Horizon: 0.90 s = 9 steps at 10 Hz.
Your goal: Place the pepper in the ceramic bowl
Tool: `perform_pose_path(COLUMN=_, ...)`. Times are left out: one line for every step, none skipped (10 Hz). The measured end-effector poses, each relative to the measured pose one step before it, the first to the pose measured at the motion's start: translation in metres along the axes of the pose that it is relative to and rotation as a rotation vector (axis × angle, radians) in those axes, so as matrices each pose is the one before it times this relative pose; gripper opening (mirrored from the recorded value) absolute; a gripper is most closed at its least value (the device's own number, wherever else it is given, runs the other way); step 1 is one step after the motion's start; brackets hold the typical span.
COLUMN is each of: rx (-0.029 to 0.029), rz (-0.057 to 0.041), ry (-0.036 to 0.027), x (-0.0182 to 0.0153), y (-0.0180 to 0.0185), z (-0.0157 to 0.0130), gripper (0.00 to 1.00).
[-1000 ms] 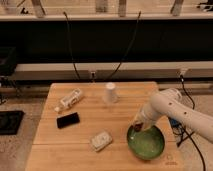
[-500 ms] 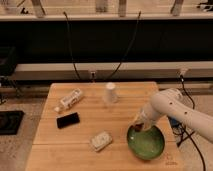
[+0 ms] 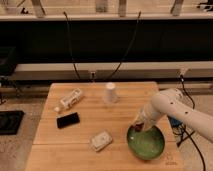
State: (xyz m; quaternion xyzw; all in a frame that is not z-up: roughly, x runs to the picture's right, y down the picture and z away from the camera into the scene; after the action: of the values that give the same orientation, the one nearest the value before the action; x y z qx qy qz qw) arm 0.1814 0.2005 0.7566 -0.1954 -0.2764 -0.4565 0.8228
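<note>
We had the gripper (image 3: 138, 124) at the rim of the bowl (image 3: 148, 146), by the front-right corner of the table (image 3: 90, 102). Its grip we couldn't tell, and no pepper showed inside, so the drop likely remained.

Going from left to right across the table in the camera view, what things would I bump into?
In order: bottle → phone → white block → cup → bowl. The gripper is over the bowl's back rim.

High front view down onto table (image 3: 120, 116), gripper (image 3: 138, 125) at ceramic bowl (image 3: 151, 146) rim.
</note>
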Motion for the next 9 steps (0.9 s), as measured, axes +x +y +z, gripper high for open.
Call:
perform_pose_path(rx=0.00073, rz=0.00159, ry=-0.00168, x=-0.00017, y=0.00049, z=-0.00021, gripper=0.33)
perform_pose_path(rx=0.00197, rz=0.00063, ry=-0.00048, x=0.00013, y=-0.00022, z=-0.00047, gripper=0.34)
perform_pose_path(rx=0.00154, rz=0.00069, ry=-0.00052, x=0.0, y=-0.00017, z=-0.00039, gripper=0.34)
perform_pose_path(rx=0.00099, rz=0.00119, ry=-0.00142, x=-0.00022, y=0.00012, z=0.00004, gripper=0.34)
perform_pose_path(rx=0.00094, rz=0.00127, ry=-0.00064, x=-0.00001, y=0.00027, z=-0.00046, gripper=0.37)
perform_pose_path(rx=0.0013, rz=0.00255, ry=-0.00192, x=-0.00016, y=0.00063, z=-0.00033, gripper=0.47)
perform_pose_path(rx=0.00104, rz=0.00144, ry=-0.00077, x=0.00006, y=0.00019, z=-0.00047, gripper=0.5)
perform_pose_path(rx=0.00084, rz=0.00147, ry=-0.00136, x=-0.0001, y=0.00026, z=-0.00032, gripper=0.48)
perform_pose_path(rx=0.0012, rz=0.00189, ry=-0.0008, x=-0.00002, y=0.00021, z=-0.00047, gripper=0.43)
